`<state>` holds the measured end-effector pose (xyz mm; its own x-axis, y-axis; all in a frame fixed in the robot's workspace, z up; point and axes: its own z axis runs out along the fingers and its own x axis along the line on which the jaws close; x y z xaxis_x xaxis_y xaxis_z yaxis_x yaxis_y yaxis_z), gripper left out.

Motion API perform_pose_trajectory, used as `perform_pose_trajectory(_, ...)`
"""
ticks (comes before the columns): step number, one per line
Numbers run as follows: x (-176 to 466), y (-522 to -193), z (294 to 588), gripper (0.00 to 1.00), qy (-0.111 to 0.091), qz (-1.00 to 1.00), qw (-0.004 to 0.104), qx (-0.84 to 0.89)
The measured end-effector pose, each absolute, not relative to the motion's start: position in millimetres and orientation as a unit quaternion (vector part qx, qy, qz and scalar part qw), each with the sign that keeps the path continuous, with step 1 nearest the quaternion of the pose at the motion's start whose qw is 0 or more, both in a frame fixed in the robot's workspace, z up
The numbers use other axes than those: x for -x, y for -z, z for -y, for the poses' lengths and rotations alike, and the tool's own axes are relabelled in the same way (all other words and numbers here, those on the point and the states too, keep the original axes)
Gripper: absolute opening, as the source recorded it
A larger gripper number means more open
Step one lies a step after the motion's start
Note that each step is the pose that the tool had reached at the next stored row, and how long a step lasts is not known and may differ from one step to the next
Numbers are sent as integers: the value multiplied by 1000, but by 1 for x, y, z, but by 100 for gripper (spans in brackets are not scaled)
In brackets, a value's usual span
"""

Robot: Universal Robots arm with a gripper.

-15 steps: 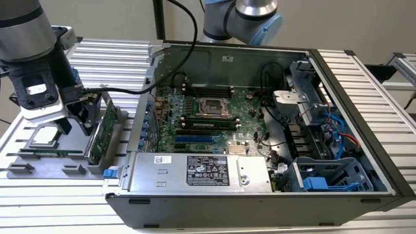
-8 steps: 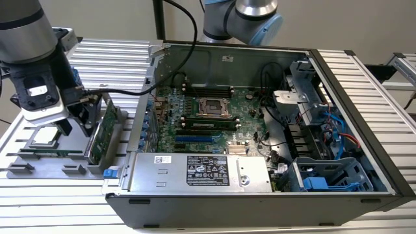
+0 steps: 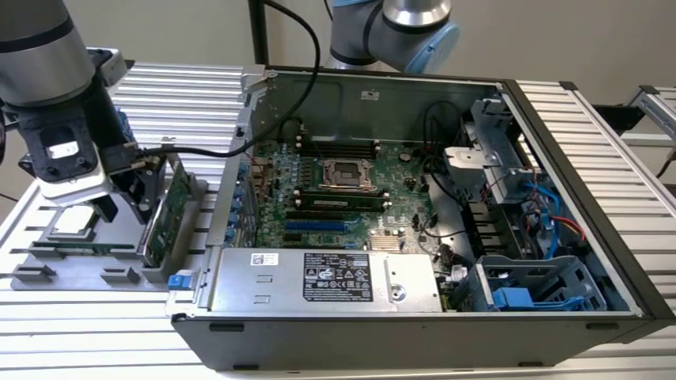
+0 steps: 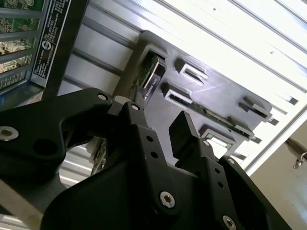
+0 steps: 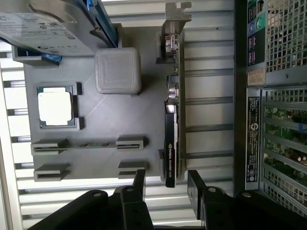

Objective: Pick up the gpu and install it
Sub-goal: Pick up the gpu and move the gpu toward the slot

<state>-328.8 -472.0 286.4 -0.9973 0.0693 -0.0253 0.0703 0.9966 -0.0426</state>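
The gpu stands on its edge in a slot of the grey holder tray, its silver bracket at one end. In the exterior view the gpu shows its green board face, just outside the computer case's left wall. My gripper is open, low over the end of the card opposite the bracket, with one black finger on each side of it. A gap still shows between that finger and the card. In the second wrist view the gripper is just short of the gpu. From outside, the gripper hangs beside the card.
An open computer case with its motherboard lies at the exterior view's right of the tray. The tray also holds a processor chip, a grey block and a hard drive in a blue caddy. A second arm stands behind the case.
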Motion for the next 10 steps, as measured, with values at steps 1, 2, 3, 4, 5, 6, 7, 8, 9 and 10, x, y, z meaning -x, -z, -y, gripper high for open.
perform_pose_trajectory(1, 329, -286, 472, 100, 22, -999, 12, -35)
perform_pose_trajectory(2, 329, -286, 472, 100, 22, -999, 12, -35)
perform_pose_trajectory(3, 329, -285, 472, 100, 22, -999, 12, -35)
perform_pose_trajectory(4, 329, -285, 472, 100, 23, -999, 12, -35)
perform_pose_trajectory(5, 329, -284, 472, 100, 23, -999, 12, -35)
perform_pose_trajectory(6, 329, -284, 472, 100, 23, -999, 12, -35)
perform_pose_trajectory(7, 329, -284, 472, 100, 23, -999, 12, -35)
perform_pose_trajectory(8, 329, -283, 472, 100, 24, -999, 12, -35)
perform_pose_trajectory(9, 329, -283, 472, 100, 24, -999, 12, -35)
perform_pose_trajectory(10, 329, -282, 472, 100, 24, -999, 12, -35)
